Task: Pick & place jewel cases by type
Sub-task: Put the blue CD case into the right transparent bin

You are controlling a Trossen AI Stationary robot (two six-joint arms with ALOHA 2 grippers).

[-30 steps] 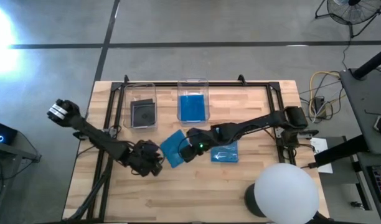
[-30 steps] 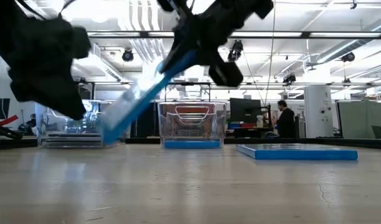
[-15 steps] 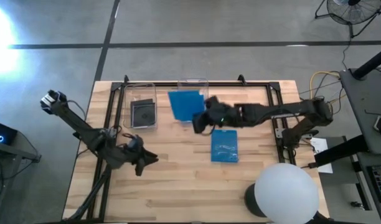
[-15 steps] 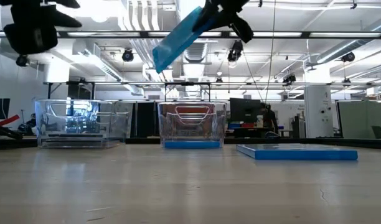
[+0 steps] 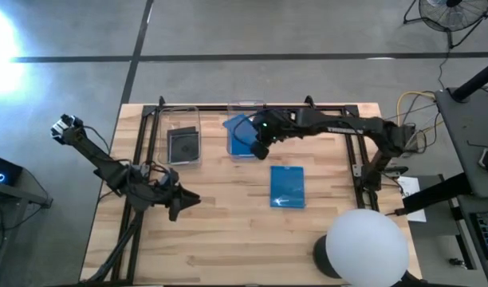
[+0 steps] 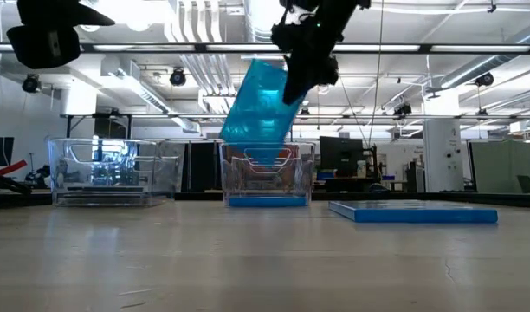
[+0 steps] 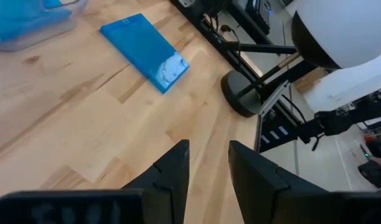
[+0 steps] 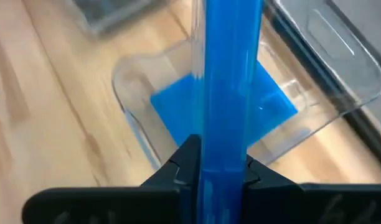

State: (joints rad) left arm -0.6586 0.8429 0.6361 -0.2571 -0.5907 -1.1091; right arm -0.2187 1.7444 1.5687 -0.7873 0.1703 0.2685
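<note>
My right gripper [image 5: 258, 145] is shut on a bright blue jewel case [image 6: 258, 108], held over the middle clear bin [image 5: 246, 104]. Another blue case [image 8: 178, 106] lies flat in that bin. A third, printed blue case [image 5: 288, 186] lies flat on the table right of centre. The left clear bin [image 5: 183, 112] holds a dark case [image 5: 183, 146]. My left gripper [image 5: 188, 201] hovers over the table's left part, empty, with a narrow gap between its fingers [image 7: 209, 168]. My right gripper pinches the blue case's two flat faces between its two fingers [image 8: 184, 165], near the case's upper end [image 6: 287, 74]. The fingers come from above, slanting down. The case hangs steeply tilted below them, clear of the table, its lower end [image 6: 248, 156] about level with the bin's rim.
Black rails [image 5: 356, 159] run along the table's left, right and far sides. A white globe on a dark stand [image 5: 364, 247] is at the near right corner. Bare wood lies between the bins and the near edge.
My right gripper has lifted the blue case from low over the table's middle and carried it toward the far edge, over the middle bin. The case has turned from a shallow slant to hanging steeply. My left gripper has drawn back a little toward the table's left edge.
</note>
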